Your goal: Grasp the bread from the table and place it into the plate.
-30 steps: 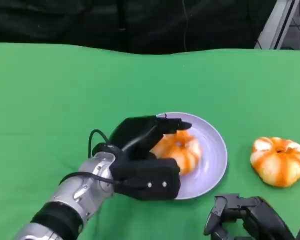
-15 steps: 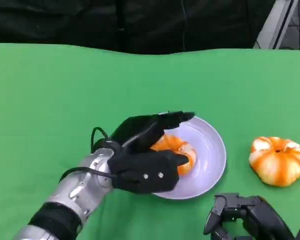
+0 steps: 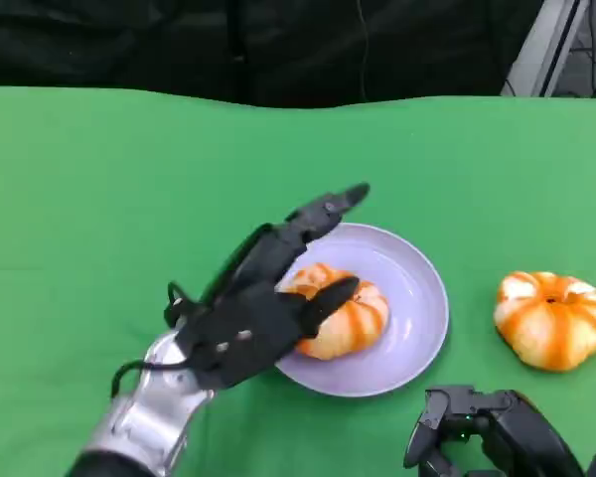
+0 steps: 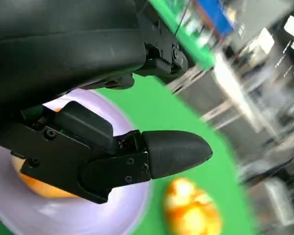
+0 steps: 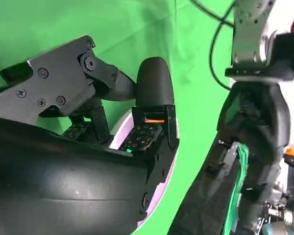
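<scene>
Covering the table (image 3: 99, 179), green cloth meets black backdrop (image 3: 179, 45).

One bread (image 3: 340, 321) lies in the plate (image 3: 411, 298); a second bread (image 3: 553, 320) sits right of it on the table (image 3: 99, 199).

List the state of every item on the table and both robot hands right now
Bread in the plate: lying in the plate, released.
Purple plate: flat on the green table, holding one bread.
Second bread: on the table right of the plate, untouched.
Left hand: fingers spread above the plate's near left side, holding nothing.
Right hand: low at the table's near edge, holding nothing; its finger pose is unclear.
</scene>
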Controlling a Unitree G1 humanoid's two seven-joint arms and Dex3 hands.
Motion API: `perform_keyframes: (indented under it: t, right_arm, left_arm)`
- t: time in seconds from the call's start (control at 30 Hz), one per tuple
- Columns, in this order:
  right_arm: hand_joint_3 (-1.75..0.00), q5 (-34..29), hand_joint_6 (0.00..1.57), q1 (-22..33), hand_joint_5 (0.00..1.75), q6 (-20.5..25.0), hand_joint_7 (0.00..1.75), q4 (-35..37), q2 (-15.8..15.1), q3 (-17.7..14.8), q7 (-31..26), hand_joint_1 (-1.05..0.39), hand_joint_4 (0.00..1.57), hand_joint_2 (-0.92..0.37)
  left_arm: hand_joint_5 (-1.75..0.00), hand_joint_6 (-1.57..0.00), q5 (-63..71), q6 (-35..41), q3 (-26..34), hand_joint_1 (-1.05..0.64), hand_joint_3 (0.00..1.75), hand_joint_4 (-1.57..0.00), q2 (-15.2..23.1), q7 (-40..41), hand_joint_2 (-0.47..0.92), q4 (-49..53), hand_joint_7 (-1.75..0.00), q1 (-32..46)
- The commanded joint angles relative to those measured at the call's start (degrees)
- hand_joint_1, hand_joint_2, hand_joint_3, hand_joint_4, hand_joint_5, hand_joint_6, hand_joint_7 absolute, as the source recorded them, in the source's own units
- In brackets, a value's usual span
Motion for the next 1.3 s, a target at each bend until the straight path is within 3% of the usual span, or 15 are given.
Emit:
perform_keyframes:
  t: [0.03, 0.37, 0.73, 0.8, 0.9, 1.3]
  right_arm:
    - [-0.95, 0.79, 0.87, 0.46, 1.43, -0.81, 1.17, 0.09, -0.30, -0.34, -0.12, -0.10, 0.85, -0.63]
    - [-0.94, 1.51, 0.85, 0.07, 1.45, -1.09, 1.18, 0.54, -0.85, -0.49, 0.77, -0.11, 0.84, -0.64]
    - [-0.94, 1.53, 0.84, 0.07, 1.46, -1.08, 1.19, 0.54, -0.87, -0.54, 0.89, -0.11, 0.83, -0.64]
    - [-0.94, 1.70, 0.84, 0.24, 1.46, -0.42, 1.19, -0.05, -1.09, -0.62, 0.94, -0.11, 0.83, -0.64]
    - [-0.93, 1.95, 0.85, 0.45, 1.46, 0.03, 1.19, -0.58, -1.25, -0.65, 1.07, -0.11, 0.83, -0.64]
    - [-0.92, 3.26, 0.84, 0.98, 1.46, 0.04, 1.19, -1.24, -1.56, -1.00, 2.08, -0.10, 0.83, -0.65]
  left_arm:
    - [-0.05, -0.28, -3.67, -2.51, 2.71, -0.89, 0.70, -0.43, -0.31, -1.20, 0.92, -1.28, -0.02, 1.92]
    - [-0.08, -0.37, -11.67, -6.47, 7.43, -0.86, 0.64, -0.59, -0.50, -4.31, 0.92, -8.26, -0.03, 9.41]
    - [-0.05, -0.37, -11.61, -6.15, 8.66, -0.85, 0.65, -0.61, -1.13, -5.73, 0.92, -9.10, -0.02, 10.00]
    - [-0.05, -0.40, -19.53, -7.35, 10.61, -0.83, 0.60, -0.64, -1.08, -8.72, 0.92, -15.42, -0.02, 19.20]
    - [-0.04, -0.42, -24.73, -7.40, 11.53, -0.82, 0.56, -0.67, -1.36, -11.68, 0.92, -19.65, -0.02, 25.02]
    - [-0.03, -0.52, -28.94, -9.12, 12.81, -0.79, 0.51, -0.73, -3.34, -18.01, 0.92, -20.26, -0.03, 31.34]
